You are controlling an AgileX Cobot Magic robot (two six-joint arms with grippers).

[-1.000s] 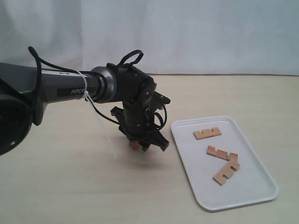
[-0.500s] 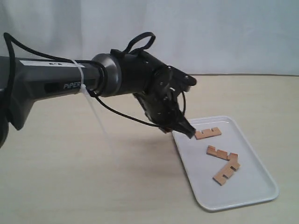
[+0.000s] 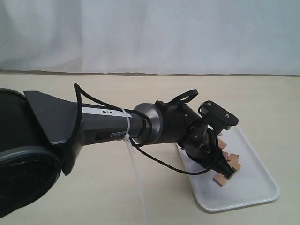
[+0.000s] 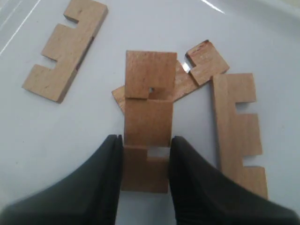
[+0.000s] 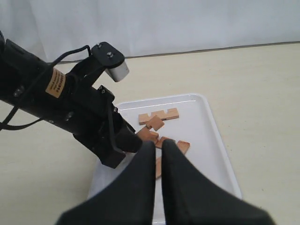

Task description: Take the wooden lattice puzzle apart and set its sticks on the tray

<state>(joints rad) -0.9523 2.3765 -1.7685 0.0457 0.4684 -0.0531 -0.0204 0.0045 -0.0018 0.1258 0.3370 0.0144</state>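
**Sticks (image 5: 159, 114) on the tray (image 3: 258, 176), one clamped in the left gripper (image 4: 146, 140)**

The white tray lies on the pale table (image 3: 262, 103), at the right of the exterior view. The left gripper is low over the tray, its jaws pressed against both long edges of one stick (image 4: 147, 117). That stick overlaps a second (image 4: 201, 63). A third (image 4: 239, 126) lies just beside them and a fourth (image 4: 65, 49) lies apart. The right gripper (image 5: 157, 145) hangs in the air facing the tray, its jaws nearly together and empty.

Left gripper (image 4: 146, 140) pinching a stick (image 4: 147, 119) — arm stretched low, right gripper (image 5: 158, 143) closed
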